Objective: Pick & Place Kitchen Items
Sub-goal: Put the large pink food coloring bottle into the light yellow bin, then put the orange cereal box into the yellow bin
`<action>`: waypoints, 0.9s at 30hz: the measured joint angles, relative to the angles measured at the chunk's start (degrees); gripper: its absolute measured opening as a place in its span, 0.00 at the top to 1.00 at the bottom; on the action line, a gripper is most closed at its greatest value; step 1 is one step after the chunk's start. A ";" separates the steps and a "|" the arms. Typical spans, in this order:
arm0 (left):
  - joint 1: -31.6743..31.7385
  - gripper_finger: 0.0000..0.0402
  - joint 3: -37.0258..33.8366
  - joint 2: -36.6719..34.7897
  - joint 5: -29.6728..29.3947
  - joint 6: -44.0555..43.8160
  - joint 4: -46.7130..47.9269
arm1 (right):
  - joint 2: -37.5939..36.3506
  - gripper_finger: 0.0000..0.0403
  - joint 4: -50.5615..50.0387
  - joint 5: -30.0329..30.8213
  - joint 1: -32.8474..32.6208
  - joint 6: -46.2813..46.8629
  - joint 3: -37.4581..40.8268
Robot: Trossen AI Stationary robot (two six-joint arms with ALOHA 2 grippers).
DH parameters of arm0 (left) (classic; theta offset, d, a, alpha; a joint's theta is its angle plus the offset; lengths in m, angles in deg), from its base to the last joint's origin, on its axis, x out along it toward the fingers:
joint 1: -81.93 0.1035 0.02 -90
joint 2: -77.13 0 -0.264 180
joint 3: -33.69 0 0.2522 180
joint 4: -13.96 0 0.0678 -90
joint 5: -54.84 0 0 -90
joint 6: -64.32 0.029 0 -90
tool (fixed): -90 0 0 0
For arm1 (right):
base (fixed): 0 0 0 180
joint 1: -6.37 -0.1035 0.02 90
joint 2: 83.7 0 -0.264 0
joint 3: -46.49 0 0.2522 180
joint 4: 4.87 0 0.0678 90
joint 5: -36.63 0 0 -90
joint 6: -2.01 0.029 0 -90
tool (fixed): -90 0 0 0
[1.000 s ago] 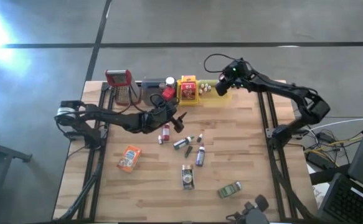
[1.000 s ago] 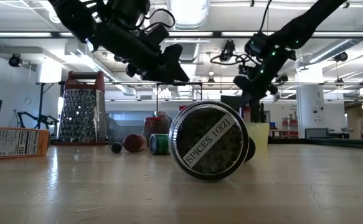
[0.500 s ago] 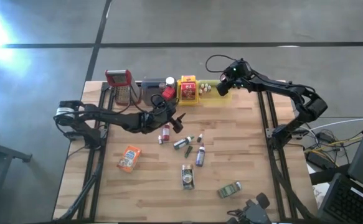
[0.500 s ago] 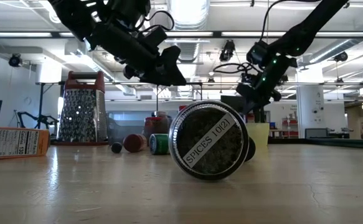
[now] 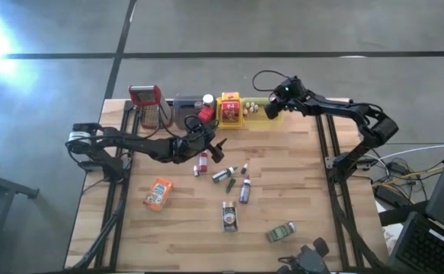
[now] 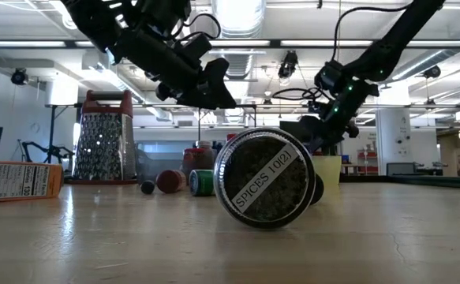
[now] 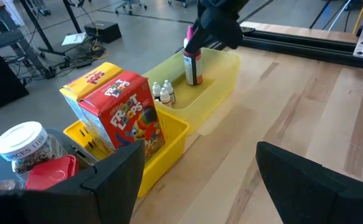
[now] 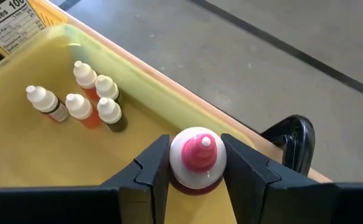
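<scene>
At the far edge of the desk (image 5: 298, 183) I have my right hand (image 8: 197, 163) over the pale yellow-green plastic tray (image 8: 19, 140), and its two fingers are clamped on a small bottle with a pink-tipped white cap (image 8: 198, 150), one finger touching each side of the cap. From the left wrist camera that same bottle stands upright, dark red in the body, inside the tray and under the hand. Near it in the tray I see five tiny white-capped dropper bottles (image 8: 81, 102) clustered together, apart from the held bottle.

My left hand (image 5: 218, 148) hangs over the middle of the desk with its fingers spread wide and nothing between them. Just below it lies a small red-capped spice bottle (image 5: 202, 162), beside the hand's tip but not touching it. More loose items lie nearer me: a dark-capped bottle (image 5: 222, 175), a blue-labelled bottle (image 5: 244, 190), a round spice tin on its side (image 5: 229, 216), a green-labelled tin (image 5: 281, 231) and an orange packet (image 5: 158, 193).

Along the back row I see a red-topped metal grater (image 5: 147, 103) and a bright yellow tray holding a colourful cereal box (image 7: 128, 115).
</scene>
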 joint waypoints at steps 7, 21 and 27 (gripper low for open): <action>0.00 0.23 0.00 0.00 0.02 0.02 -0.01 | -0.21 0.59 -0.15 0.15 0.02 -1.43 0.29; 0.00 0.23 0.00 0.00 0.07 0.02 -0.02 | -2.87 0.51 0.42 0.18 0.04 -3.35 0.49; 0.00 0.23 0.00 0.00 0.10 0.02 -0.03 | -5.61 0.54 0.48 0.24 0.35 -4.39 0.49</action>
